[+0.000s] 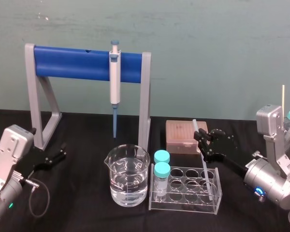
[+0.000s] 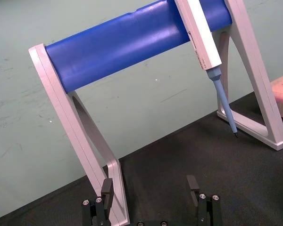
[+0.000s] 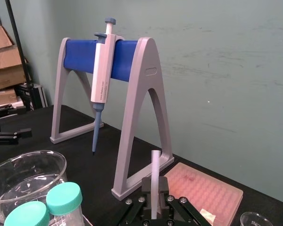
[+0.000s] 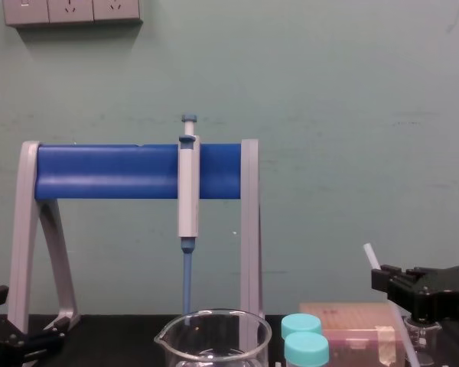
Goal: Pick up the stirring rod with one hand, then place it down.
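The stirring rod [image 1: 206,164] is a thin translucent-white stick leaning in the clear tube rack [image 1: 186,189], its top pointing up and left. My right gripper [image 1: 201,138] reaches in from the right and grips the rod on its upper part. In the right wrist view the rod [image 3: 154,169] rises between the black fingers [image 3: 145,185], which press on it from both sides. The chest view shows the rod [image 4: 371,257] sticking up beside the right gripper [image 4: 390,283]. My left gripper [image 1: 53,157] rests open on the table at the far left, its fingers [image 2: 107,189] apart and holding nothing.
A water-filled beaker [image 1: 128,176] stands left of the rack, which holds two teal-capped vials [image 1: 161,170]. Behind the rack lies a pink tip box [image 1: 182,137]. A grey and blue stand [image 1: 87,63] carries a hanging pipette [image 1: 115,82] at the back.
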{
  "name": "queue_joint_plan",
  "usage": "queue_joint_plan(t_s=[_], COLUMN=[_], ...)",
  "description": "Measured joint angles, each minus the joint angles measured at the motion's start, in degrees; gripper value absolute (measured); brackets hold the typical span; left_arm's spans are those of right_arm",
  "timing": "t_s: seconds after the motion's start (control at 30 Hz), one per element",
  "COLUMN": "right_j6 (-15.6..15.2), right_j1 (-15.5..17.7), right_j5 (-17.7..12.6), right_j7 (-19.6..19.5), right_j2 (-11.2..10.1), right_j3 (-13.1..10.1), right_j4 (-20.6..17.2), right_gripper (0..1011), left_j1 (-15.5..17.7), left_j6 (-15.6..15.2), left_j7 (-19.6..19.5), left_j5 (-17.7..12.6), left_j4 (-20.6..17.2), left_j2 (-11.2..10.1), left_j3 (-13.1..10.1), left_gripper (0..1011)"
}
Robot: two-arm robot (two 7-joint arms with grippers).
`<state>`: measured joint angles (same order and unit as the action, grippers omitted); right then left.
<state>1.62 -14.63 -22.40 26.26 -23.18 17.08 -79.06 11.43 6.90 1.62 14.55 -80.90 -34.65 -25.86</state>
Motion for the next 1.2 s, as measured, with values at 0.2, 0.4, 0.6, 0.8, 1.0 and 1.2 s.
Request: queue_joint_plan(t_s=[0.2,0.4,0.6,0.8,1.0,1.2], right_j6=[0.0,0.0,0.0,0.0,0.67,2.19], right_j1=[0.0,0.0,0.0,0.0,0.24,0.88], right_j5=[0.0,0.0,0.0,0.0,-0.06,-1.3], right_j7=[0.0,0.0,0.0,0.0,-0.07,0.24], right_j2=[0.0,0.0,0.0,0.0,-0.04,-0.06], right_j3=[0.0,0.0,0.0,0.0,-0.06,-0.7], right_j4=[0.0,0.0,0.0,0.0,-0.32,-1.22], right_gripper=[59,59,58,59,58,58], left_j1=[0.0,0.0,0.0,0.0,0.0,0.0], left_j6=[0.0,0.0,0.0,0.0,0.0,0.0], left_j7=[0.0,0.0,0.0,0.0,0.0,0.0], left_j5=[0.0,0.0,0.0,0.0,0.0,0.0], left_j4=[0.0,0.0,0.0,0.0,0.0,0.0], left_j2=[0.0,0.0,0.0,0.0,0.0,0.0], left_j3=[0.0,0.0,0.0,0.0,0.0,0.0], left_gripper=[1000,1000,1000,1000,1000,1000])
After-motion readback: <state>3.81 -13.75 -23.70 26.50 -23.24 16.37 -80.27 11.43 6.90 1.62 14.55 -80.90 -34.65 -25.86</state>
